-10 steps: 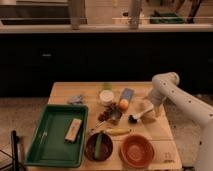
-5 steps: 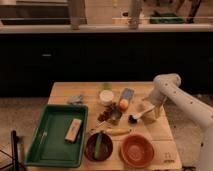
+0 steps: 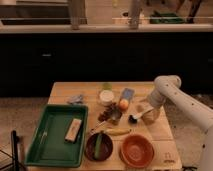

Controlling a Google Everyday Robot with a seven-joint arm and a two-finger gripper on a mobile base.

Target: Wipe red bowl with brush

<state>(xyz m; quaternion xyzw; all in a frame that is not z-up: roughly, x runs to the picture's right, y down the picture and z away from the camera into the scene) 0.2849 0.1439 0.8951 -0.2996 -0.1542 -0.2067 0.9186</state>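
Note:
The red bowl [image 3: 136,150] sits at the front right of the wooden table [image 3: 65,91], beside the dark maroon bowl [image 3: 98,146]. The brush [image 3: 134,119] lies with its dark round head toward the table's middle, and its white handle runs up to the right into my gripper. My gripper [image 3: 144,114] is low over the table's right side, right at the brush's handle and behind the red bowl. The white arm [image 3: 175,97] comes in from the right.
A green tray [image 3: 50,145] with a tan block [image 3: 74,130] fills the left. A banana [image 3: 119,132], an orange fruit [image 3: 123,104], a white cup [image 3: 106,96], a blue packet [image 3: 127,93] and a grey cloth [image 3: 76,99] lie around the middle. The dark bowl holds a green item.

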